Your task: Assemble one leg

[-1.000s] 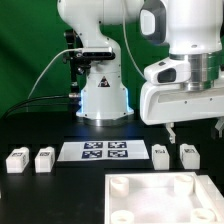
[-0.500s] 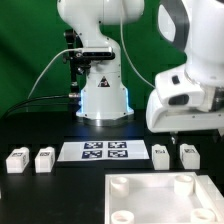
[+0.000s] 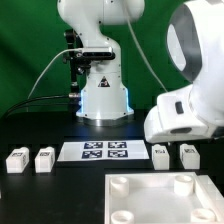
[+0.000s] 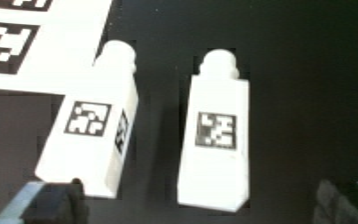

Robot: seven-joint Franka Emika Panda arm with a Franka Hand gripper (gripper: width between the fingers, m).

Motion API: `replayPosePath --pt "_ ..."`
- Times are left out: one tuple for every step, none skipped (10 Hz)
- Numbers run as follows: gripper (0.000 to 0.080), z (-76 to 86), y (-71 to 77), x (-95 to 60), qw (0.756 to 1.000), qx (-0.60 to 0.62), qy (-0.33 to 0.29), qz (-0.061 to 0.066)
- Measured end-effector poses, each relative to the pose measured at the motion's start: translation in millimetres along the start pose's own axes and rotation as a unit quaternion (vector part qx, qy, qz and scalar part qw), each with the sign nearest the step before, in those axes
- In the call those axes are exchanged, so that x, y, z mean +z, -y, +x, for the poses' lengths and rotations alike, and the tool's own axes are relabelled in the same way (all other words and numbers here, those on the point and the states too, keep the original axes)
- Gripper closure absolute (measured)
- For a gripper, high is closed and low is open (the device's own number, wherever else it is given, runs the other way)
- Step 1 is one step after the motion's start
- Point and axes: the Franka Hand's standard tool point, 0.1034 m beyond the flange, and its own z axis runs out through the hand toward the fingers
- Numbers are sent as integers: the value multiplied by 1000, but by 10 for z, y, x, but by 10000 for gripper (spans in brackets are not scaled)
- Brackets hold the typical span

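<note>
Black tbl [image 3: 40,192], green bkgd [image 3: 25,40], 2 white legs [image 4: 220,130]

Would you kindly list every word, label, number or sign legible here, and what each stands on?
No legible words, brands or numbers anywhere.
Triangular sticker on the robot base: too small to read.
Marker board: four square coded tags, patterns only.
Leg beside it: two such tags; second leg: one.

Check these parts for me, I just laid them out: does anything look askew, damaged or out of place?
Nothing stands out. The first leg, next to the marker board, and the second leg lie side by side, not touching, both whole. The white panel lies flat.
</note>
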Motion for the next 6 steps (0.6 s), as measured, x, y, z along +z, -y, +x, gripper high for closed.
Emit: replayPosePath --pt "150 -5 23 16 1000 5 -2 -1" --pt "150 -35 118 126 1000 14 5 -8" --pt "150 -35 156 205 1000 12 4 -12" --pt "150 -39 176 286 1000 19 9 -13" --pt "150 -25 198 389 999 24 18 -16" --pt "150 -6 194 462 999 23 25 -16"
